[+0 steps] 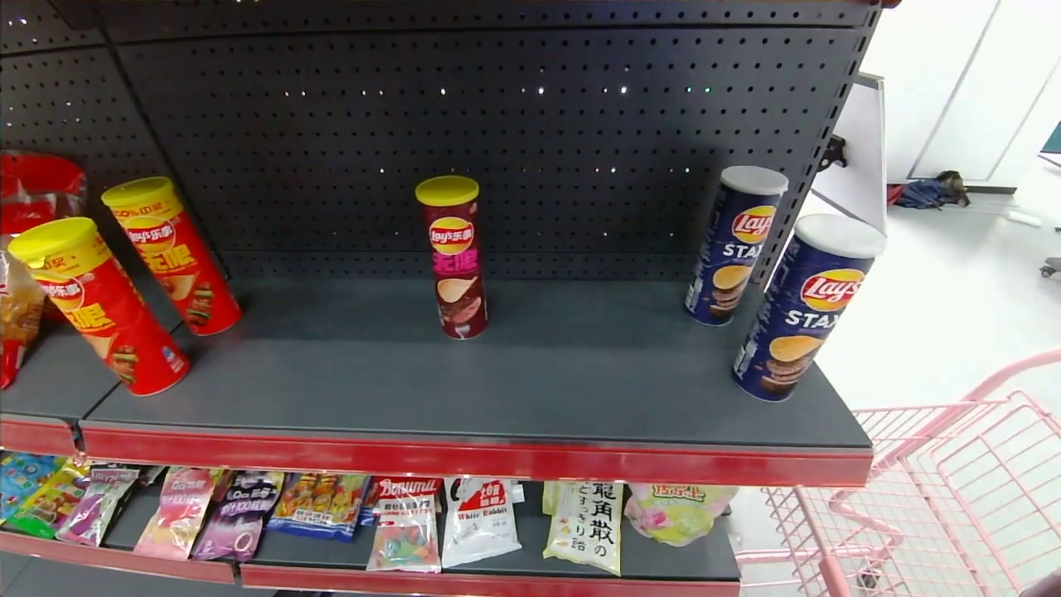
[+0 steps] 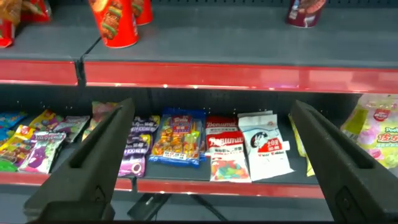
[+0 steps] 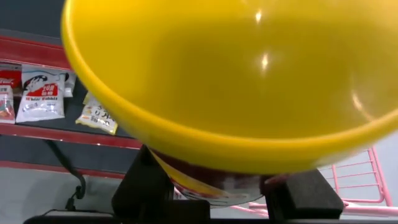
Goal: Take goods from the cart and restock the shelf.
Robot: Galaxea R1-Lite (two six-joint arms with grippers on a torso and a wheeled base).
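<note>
One yellow-lidded chip can (image 3: 249, 81), seemingly maroon like the lone can (image 1: 454, 257) standing on the shelf (image 1: 580, 373), is pinched by its body in the right gripper (image 3: 224, 190) for upright placement, while the left gripper (image 2: 211, 107) is held spread and empty.

Shelf (image 1: 331, 365) bare beside maroon can (image 1: 452, 257), red cans (image 1: 99, 307) left, blue cans (image 1: 802, 311) right

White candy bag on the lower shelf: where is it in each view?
Head view: white candy bag on the lower shelf, below the maroon can.
Left wrist view: bag seen between the fingers of the open left claw.
Right wrist view: bag beyond the yellow-lidded can in the right claw.
Shared landmark: the shelf's red front edge under it.
</note>
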